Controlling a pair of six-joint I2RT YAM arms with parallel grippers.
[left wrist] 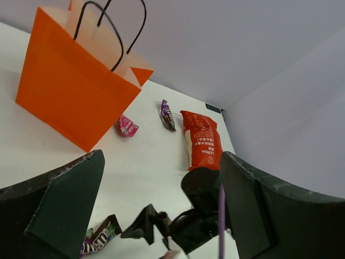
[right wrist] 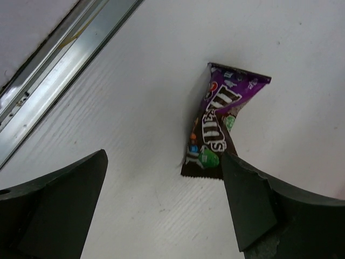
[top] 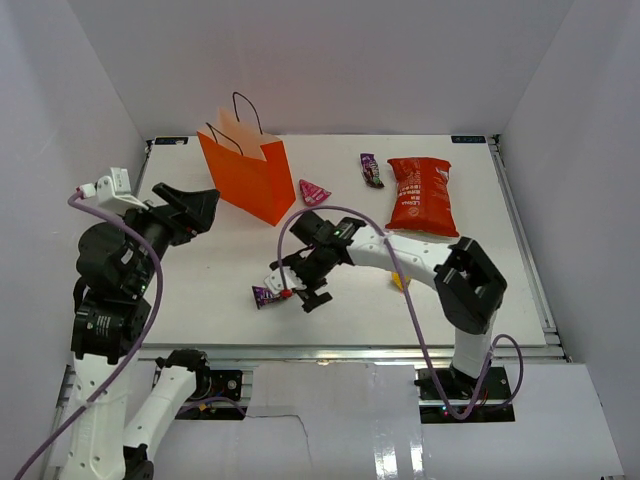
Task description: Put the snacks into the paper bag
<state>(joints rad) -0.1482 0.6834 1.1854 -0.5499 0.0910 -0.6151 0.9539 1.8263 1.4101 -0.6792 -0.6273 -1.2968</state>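
1. The paper bag [top: 243,178] [left wrist: 69,96] stands upright at the far left of the table [top: 200,300], bright orange, its mouth open and its thin black cord handles sticking up.
2. Just right of its base lies a pink sweet [top: 314,192] [left wrist: 127,125]. Further right are a dark purple sweet [top: 372,170] [left wrist: 167,115] and then the red crisp bag [top: 420,195] [left wrist: 202,140], lying flat. Its white lettering is too small to read with certainty.
3. A purple packet [top: 265,295] [right wrist: 218,124] lies near the front edge, well apart from the bag, and is printed "m&m's" with cartoon sweets.
4. The right gripper [top: 292,285] [right wrist: 161,210] hangs over this packet with its jaws wide apart. One finger's tip sits at the packet's lower end; whether it touches cannot be told. It holds nothing.
5. The right arm stretches across the table's middle, between the packet and the red crisp bag, and half hides a yellow sweet [top: 399,281].
6. The left gripper [top: 197,210] [left wrist: 161,183] is raised just left of the bag, jaws spread and empty.
7. A metal rail [right wrist: 64,65] runs along the table edge near the packet.
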